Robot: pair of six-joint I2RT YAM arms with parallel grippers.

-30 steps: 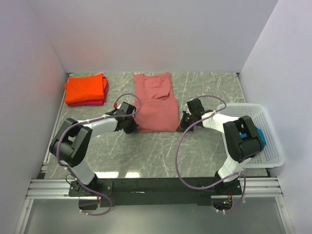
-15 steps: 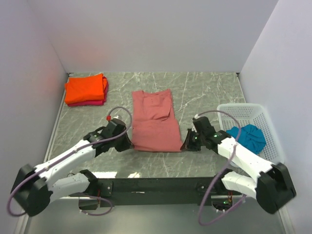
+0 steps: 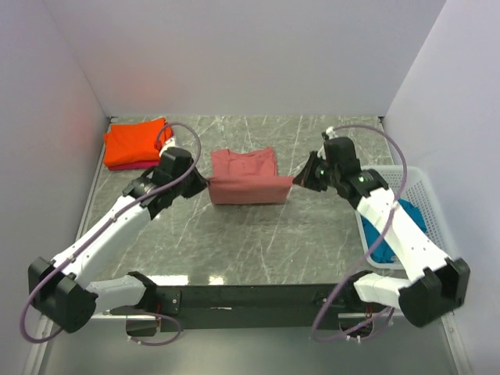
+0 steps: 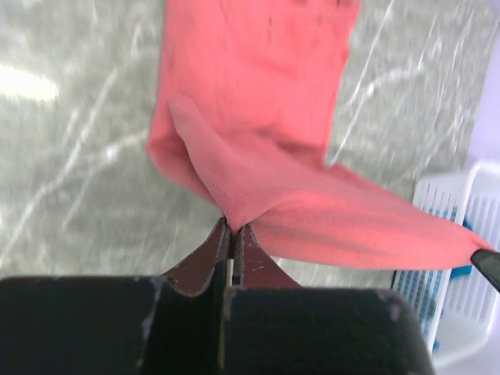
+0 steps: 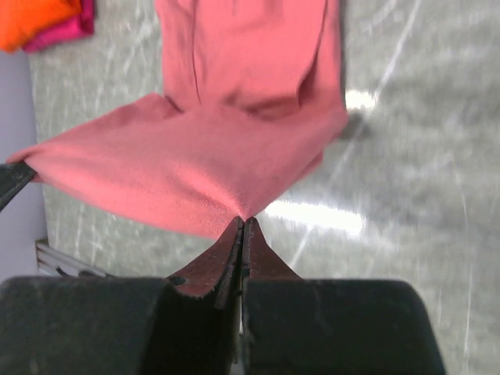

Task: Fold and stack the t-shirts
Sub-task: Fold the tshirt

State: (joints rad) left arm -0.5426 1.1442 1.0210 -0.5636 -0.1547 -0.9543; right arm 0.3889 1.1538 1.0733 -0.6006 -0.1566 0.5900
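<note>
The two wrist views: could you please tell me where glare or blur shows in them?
Left wrist: glare patch on the table at the left edge, marble veins smeared. Right wrist: bright glare on the table beside the brick-red shirt.

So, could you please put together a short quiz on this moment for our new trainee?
1. True or false: the left claw and the right claw each pinch a corner of the dusty brick-red cloth t-shirt.
2. Fill the gap: the teal-blue cloth t-shirt lies in the ____.
3. Choose one: directly beneath the folded bright orange cloth t-shirt lies A) a white towel, B) a pink-red cloth t-shirt, C) a black tray.

Key
1. True; both claws are shut on it, and its near edge hangs lifted between them.
2. The white plastic lattice basket.
3. B.
</note>
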